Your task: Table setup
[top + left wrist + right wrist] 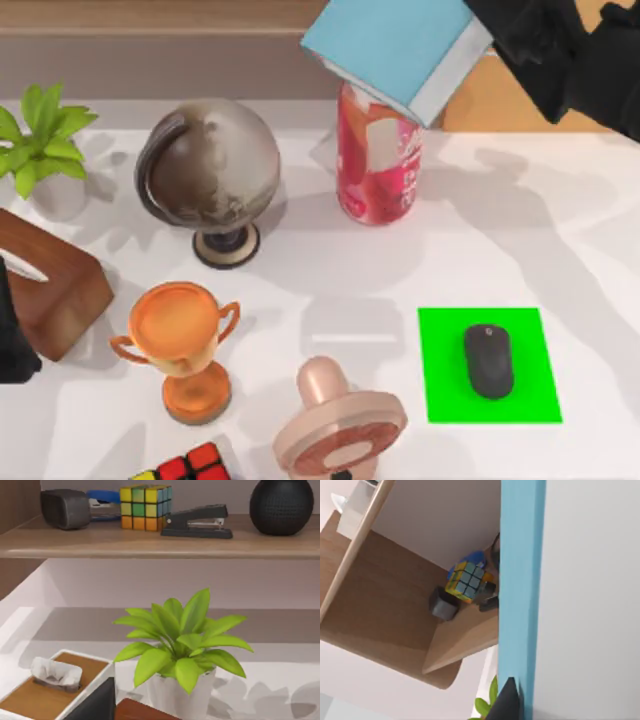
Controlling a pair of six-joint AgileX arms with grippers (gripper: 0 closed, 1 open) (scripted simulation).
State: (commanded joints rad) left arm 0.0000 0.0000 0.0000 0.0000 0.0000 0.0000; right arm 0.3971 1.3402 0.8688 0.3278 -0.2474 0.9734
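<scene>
Blue book (392,45): one, above one red can (378,160).

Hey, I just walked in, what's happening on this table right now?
The right arm is holding a blue book up in the air at the back of the table, above a pink can. The left arm sits parked at the table's left edge beside a wooden tissue box. A globe, trophy, potted plant and a mouse on a green pad stand on the table.
</scene>
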